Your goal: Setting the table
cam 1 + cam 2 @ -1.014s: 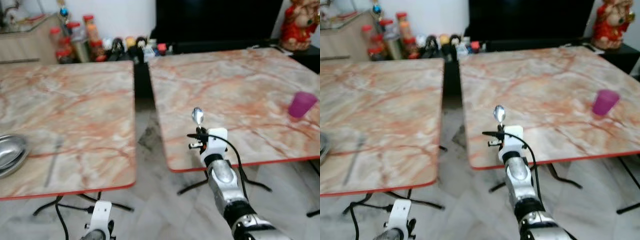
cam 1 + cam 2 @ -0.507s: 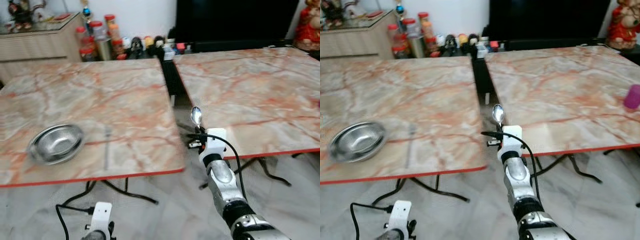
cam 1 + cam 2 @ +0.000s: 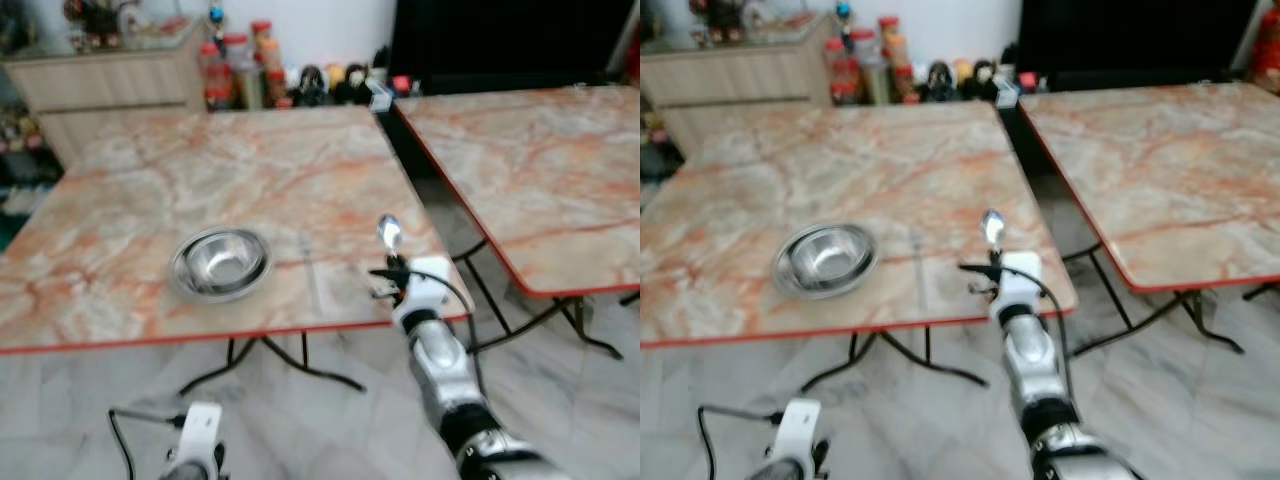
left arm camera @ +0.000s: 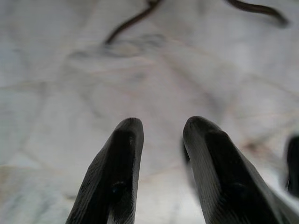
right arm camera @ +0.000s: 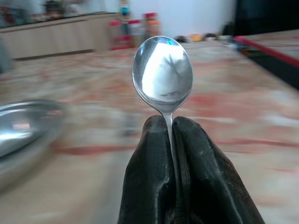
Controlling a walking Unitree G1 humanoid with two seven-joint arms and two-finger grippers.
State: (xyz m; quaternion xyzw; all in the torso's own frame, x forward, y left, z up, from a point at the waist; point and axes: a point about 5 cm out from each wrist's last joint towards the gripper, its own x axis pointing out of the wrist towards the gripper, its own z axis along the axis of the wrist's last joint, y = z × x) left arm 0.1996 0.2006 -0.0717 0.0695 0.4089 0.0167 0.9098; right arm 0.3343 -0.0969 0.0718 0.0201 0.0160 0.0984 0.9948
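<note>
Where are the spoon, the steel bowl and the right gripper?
spoon (image 5: 162, 74), right wrist view, on its bowl.
steel bowl (image 3: 220, 262), left eye view, inside.
right gripper (image 5: 169, 122), right wrist view, between fingertips.

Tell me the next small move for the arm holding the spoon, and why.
Probably carry the right end effector forward over the marble-patterned table and lower the shiny metal spoon beside the round steel bowl. The spoon is pinched upright by its handle near the table's front edge, the bowl sits to its left, and a thin grey utensil lies between.
</note>
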